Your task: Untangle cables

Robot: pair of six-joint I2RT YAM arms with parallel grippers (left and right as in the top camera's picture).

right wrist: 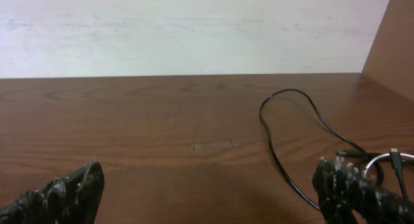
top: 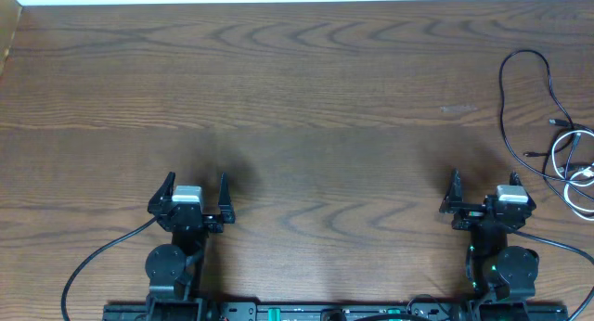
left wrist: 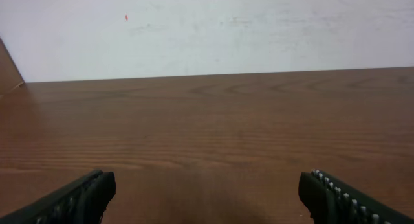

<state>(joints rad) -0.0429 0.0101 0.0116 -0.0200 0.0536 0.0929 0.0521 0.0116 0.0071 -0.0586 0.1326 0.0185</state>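
The cables lie at the table's far right edge. The black cable point(top: 503, 98) runs in one tall open loop, and its lower end crosses into the white cable point(top: 557, 154), which is coiled just right of my right gripper point(top: 484, 179). In the right wrist view the black cable point(right wrist: 275, 153) curves past the right fingertip, with a bit of white cable point(right wrist: 370, 163) behind it. That gripper point(right wrist: 208, 175) is open and holds nothing. My left gripper point(top: 195, 180) is open at the near left, far from the cables, over bare wood point(left wrist: 207, 184).
The brown wooden table point(top: 297, 98) ends at a white wall along the back. A raised wooden side board point(right wrist: 391, 43) stands at the right edge near the cables. Thick black arm cables trail from both grippers at the front.
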